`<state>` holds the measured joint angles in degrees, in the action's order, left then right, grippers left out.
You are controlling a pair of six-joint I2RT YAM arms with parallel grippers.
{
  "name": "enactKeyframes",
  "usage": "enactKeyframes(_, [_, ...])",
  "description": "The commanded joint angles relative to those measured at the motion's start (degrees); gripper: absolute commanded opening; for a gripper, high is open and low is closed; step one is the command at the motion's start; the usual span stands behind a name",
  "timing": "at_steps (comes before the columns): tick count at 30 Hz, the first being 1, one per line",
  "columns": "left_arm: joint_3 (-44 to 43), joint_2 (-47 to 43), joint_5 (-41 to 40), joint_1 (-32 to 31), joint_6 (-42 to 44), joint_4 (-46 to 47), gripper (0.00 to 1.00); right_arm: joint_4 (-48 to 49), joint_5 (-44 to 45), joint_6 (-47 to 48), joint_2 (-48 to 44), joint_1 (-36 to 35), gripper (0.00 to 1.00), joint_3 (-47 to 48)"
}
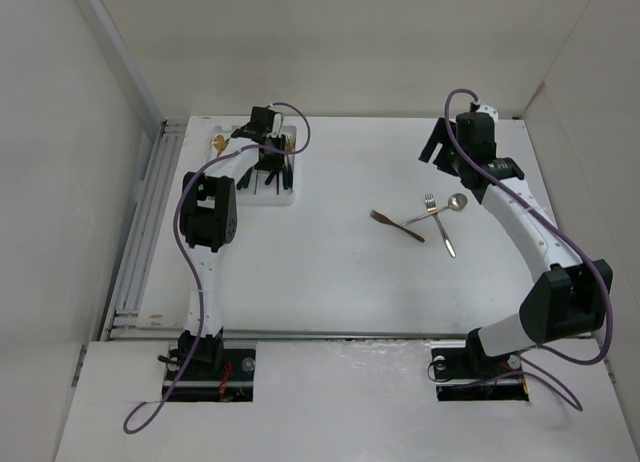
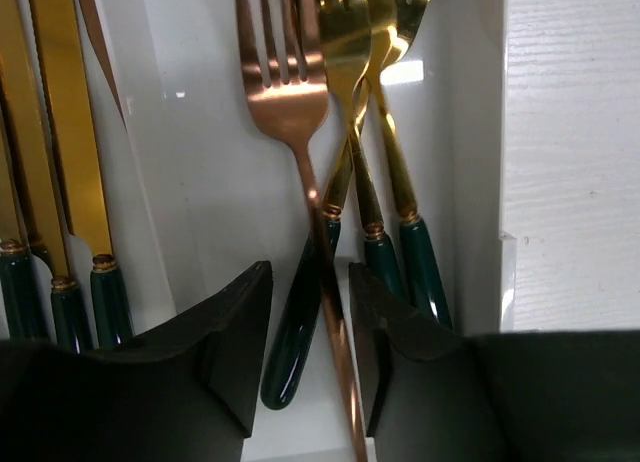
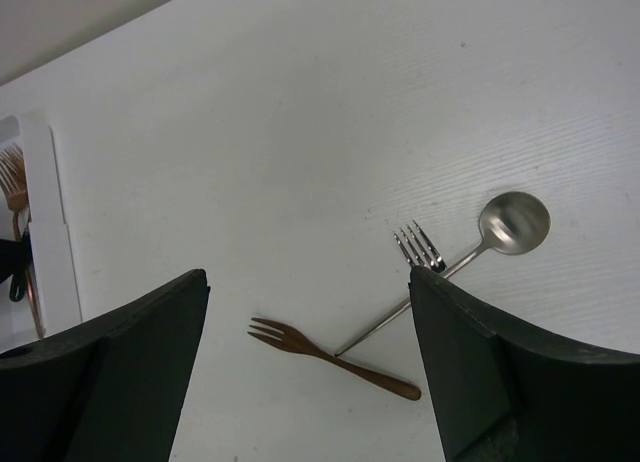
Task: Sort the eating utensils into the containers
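My left gripper [image 2: 310, 352] hangs low over the white tray [image 2: 470, 132], its jaws a little apart. The thin handle of a copper fork [image 2: 290, 92] runs between them, close to the right finger, and is not pinched. The fork lies in the right compartment on several gold forks with green handles [image 2: 375, 42]. Gold knives [image 2: 60, 132] fill the compartment to the left. In the top view the left gripper [image 1: 268, 162] is over the tray [image 1: 262, 197]. My right gripper [image 3: 308, 282] is open and empty, high above a brown fork [image 3: 330, 357], a silver fork [image 3: 420, 247] and a silver spoon [image 3: 513, 223].
The three loose utensils lie crossed mid-right on the table: brown fork [image 1: 397, 225], silver fork [image 1: 438, 222], silver spoon [image 1: 452, 204]. The right gripper [image 1: 440, 147] is behind them. A gold spoon head [image 1: 218, 142] shows in the tray's left compartment. White walls enclose the table.
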<state>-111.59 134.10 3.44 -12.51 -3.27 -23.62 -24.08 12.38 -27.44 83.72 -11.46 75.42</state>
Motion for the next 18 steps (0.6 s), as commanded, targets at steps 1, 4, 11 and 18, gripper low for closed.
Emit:
enactKeyframes(1, [0.58, -1.73, 0.86, 0.21, -1.92, -0.64, 0.35, 0.08, 1.24, -0.33, -2.07, -1.19, 0.87, 1.05])
enactKeyframes(4, [-0.64, -3.14, 0.34, 0.21, -2.53, -0.64, 0.39, 0.08, 1.24, -0.33, -2.60, -1.19, 0.87, 1.05])
enactKeyframes(11, [-5.57, -4.29, 0.34, 0.21, -3.06, -3.37, 0.39, 0.08, 1.77, -0.33, -4.27, -1.19, 0.87, -0.01])
enactKeyframes(18, [-4.52, -9.20, 0.95, 0.21, -2.53, -4.51, 0.39, -0.45, 2.30, -0.33, -6.47, -1.72, 0.87, -1.76])
